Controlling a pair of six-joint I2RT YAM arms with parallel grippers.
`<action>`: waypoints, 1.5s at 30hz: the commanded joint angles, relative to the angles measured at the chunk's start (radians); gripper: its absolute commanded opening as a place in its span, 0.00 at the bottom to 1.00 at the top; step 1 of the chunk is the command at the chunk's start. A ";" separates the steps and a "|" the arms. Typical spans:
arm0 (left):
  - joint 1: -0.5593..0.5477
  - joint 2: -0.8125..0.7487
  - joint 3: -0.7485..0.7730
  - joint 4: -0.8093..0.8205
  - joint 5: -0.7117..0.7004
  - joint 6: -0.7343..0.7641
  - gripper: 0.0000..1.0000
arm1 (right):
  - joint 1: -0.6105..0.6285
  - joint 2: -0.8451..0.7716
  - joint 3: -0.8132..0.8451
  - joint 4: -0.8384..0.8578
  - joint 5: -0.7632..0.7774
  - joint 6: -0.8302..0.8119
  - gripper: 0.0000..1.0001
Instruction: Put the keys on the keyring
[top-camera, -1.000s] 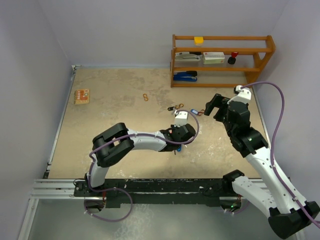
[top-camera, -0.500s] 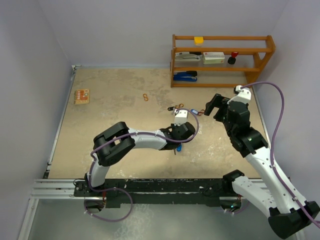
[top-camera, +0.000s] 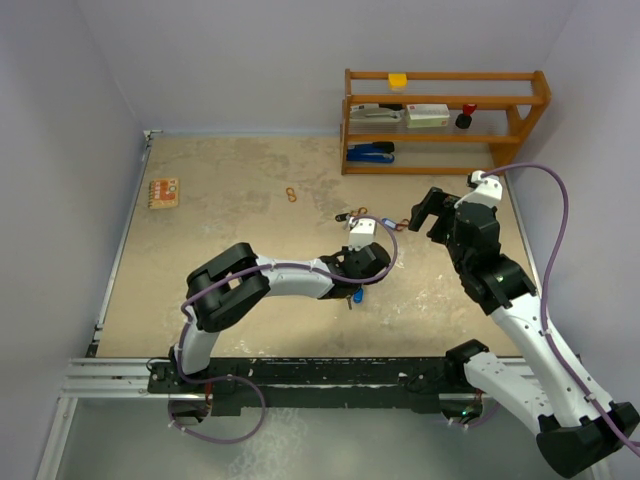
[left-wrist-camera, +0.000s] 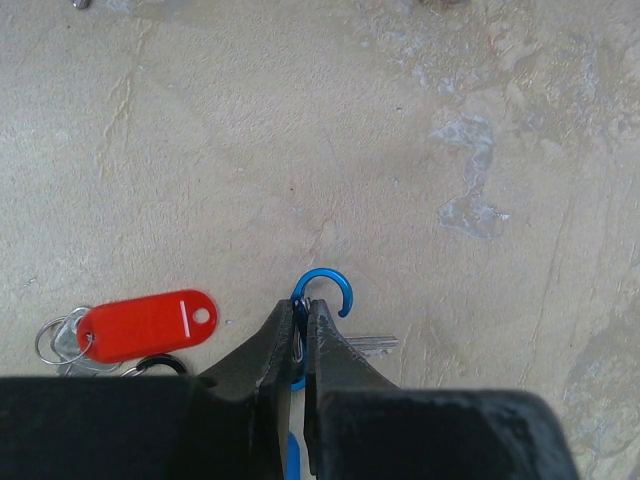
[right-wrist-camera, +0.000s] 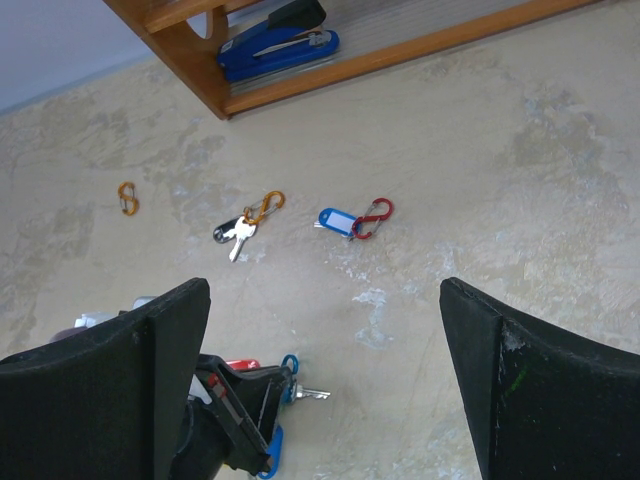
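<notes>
Lower centre of the left wrist frame, left gripper clamped tight on a blue carabiner, silver key poking out just right of the jaws, red key tag lower left; right gripper spread wide, gripping nothing.

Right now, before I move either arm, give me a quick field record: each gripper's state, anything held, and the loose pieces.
left gripper: shut on blue hooked carabiner clip, low at the beige table
silver key blade: flat, just right of that clip; threaded or not, cannot tell
red oval plastic tag: on a steel ring, left of the left gripper
right gripper: open, empty
farther off: black-headed key with orange clip; blue tag with red clip; lone orange clip
</notes>
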 joint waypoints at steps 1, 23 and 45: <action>0.003 -0.025 0.036 0.005 0.001 0.005 0.00 | -0.001 -0.008 -0.002 0.031 0.026 0.006 1.00; -0.013 -0.089 0.041 -0.030 -0.029 0.010 0.00 | -0.001 -0.008 -0.002 0.031 0.023 0.008 1.00; -0.011 -0.065 0.084 -0.090 0.021 -0.002 0.00 | -0.001 -0.010 -0.002 0.031 0.022 0.008 1.00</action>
